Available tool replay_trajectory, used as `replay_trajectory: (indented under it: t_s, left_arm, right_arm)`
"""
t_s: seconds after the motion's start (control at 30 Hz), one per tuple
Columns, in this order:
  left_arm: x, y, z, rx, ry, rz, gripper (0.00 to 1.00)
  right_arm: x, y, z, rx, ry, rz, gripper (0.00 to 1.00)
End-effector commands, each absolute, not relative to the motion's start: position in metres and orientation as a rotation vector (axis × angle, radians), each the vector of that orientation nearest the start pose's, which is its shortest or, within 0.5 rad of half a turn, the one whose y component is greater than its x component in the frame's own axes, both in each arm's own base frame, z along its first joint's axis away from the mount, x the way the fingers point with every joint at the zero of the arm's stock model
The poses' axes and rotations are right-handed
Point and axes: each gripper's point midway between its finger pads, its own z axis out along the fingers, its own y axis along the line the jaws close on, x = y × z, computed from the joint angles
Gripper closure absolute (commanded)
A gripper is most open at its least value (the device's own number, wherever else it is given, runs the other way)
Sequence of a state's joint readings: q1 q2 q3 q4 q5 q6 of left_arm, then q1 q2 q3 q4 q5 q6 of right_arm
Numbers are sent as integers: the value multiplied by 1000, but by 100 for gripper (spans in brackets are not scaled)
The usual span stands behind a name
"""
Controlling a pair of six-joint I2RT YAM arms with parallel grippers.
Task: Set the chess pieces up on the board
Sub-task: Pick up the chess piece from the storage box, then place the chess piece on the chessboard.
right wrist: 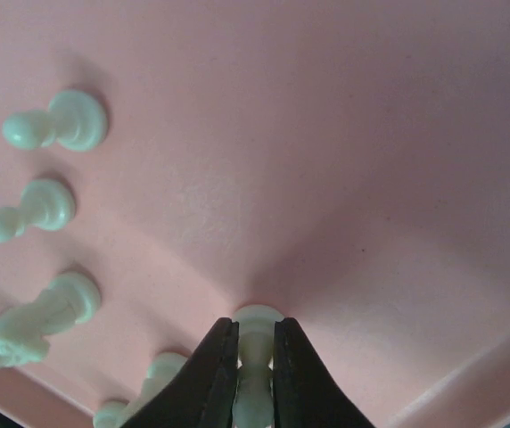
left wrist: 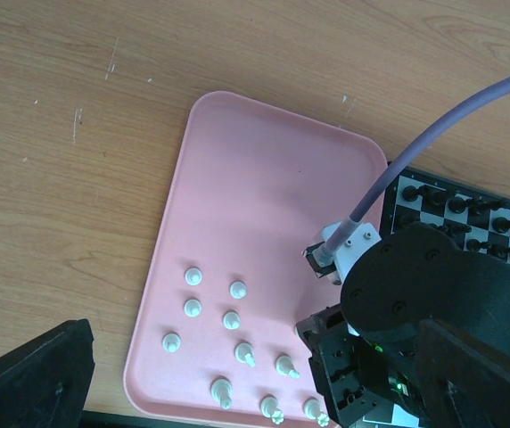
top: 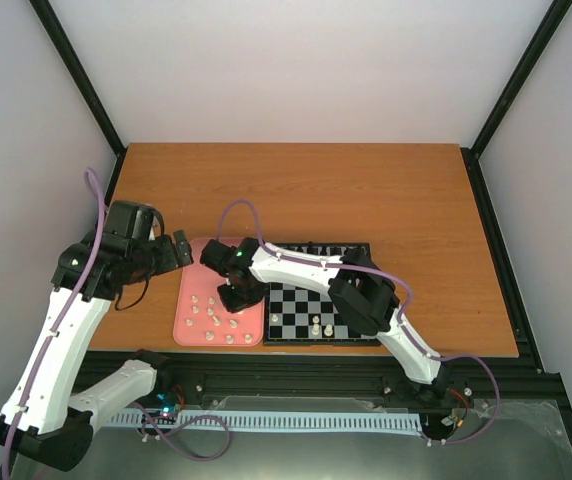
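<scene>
Top external view, going left to right: your left gripper (top: pixel 174 250) hangs near the far left corner of the pink tray (top: pixel 180 330), jaws spread and nothing in them. It's out of the play for now. On the tray there's a bunch of loose cream pieces (left wrist: pixel 231 319); I can't tell which kinds.

Your right gripper (right wrist: pixel 255 332) is down in the tray's right side. The right wrist view shows its jaws pinched tight on one cream piece (right wrist: pixel 258 314), whose base looks to be touching the pink floor. So I'd call this the pick step: grabbed, not lifted.

Just right of the tray sits the board (top: pixel 296 300). Black pieces (top: pixel 311 247) line its far side, and only a few cream ones (top: pixel 316 325) stand near the front. I'd say the white side is mostly left to do.

Next move, I reckon: lift straight up so you don't clip the neighbours, carry it right, and set it down square on an empty front check. These things are tiny, so a slanted grip could tip it over on release.

The surface is an orange-brown wooden table (top: pixel 366 190), a bit scratched in the left wrist view. Plain white walls (top: pixel 296 60) and black frame posts (top: pixel 511 90) box it in.
</scene>
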State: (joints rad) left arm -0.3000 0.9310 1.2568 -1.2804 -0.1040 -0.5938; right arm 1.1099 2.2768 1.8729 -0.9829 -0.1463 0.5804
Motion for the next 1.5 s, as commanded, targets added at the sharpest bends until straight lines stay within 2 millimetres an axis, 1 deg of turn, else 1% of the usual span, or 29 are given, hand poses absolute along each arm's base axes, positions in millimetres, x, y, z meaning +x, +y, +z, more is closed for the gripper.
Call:
replay_trajectory:
  t_s: [0.0, 0.1, 0.23, 0.33, 0.4, 0.43, 0.53, 0.57, 0.6, 0.83, 1.0, 1.17, 1.27, 1.3, 1.47]
  left_arm:
    - [210, -47, 263, -391, 2491, -238, 0]
    - [210, -48, 264, -390, 2490, -243, 0]
    - [210, -47, 265, -392, 2485, -240, 0]
    - [211, -49, 266, -389, 2486, -251, 0]
    - [211, -49, 268, -392, 2480, -252, 0]
    - [212, -49, 268, -393, 2478, -254, 0]
    - [213, -49, 270, -395, 2475, -259, 0]
    - [213, -50, 270, -394, 2476, -259, 0]
    - [214, -50, 271, -394, 2474, -260, 0]
    - [215, -51, 271, -395, 2480, -259, 0]
    - [217, -53, 269, -393, 2492, -271, 0]
    - [219, -55, 266, -399, 2499, -275, 0]
    - [219, -56, 267, -400, 2493, -291, 0]
    - [219, -57, 267, -400, 2492, -295, 0]
    - [217, -56, 264, -396, 2501, -291, 0]
  right_arm:
    - [194, 450, 46, -835, 2970, 377, 91]
    - [197, 452, 59, -834, 2942, 406, 94]
    - [202, 455, 90, -823, 2882, 455, 95]
    - [206, 450, 114, -796, 2849, 456, 95]
    - [210, 442, 129, -764, 2826, 447, 95]
    - [211, 435, 132, -744, 2828, 435, 95]
    - [214, 408, 140, -677, 2831, 399, 95]
    - [214, 397, 140, -654, 2839, 381, 94]
    - [214, 386, 145, -625, 2834, 384, 94]
    - [208, 311, 145, -447, 2868, 312, 94]
    - [195, 268, 137, -348, 2902, 255, 94]
    - [188, 224, 131, -197, 2910, 219, 94]
    - [183, 207, 126, -138, 2924, 226, 94]
    - [180, 204, 125, -138, 2932, 223, 94]
    - [169, 201, 113, -145, 2977, 238, 93]
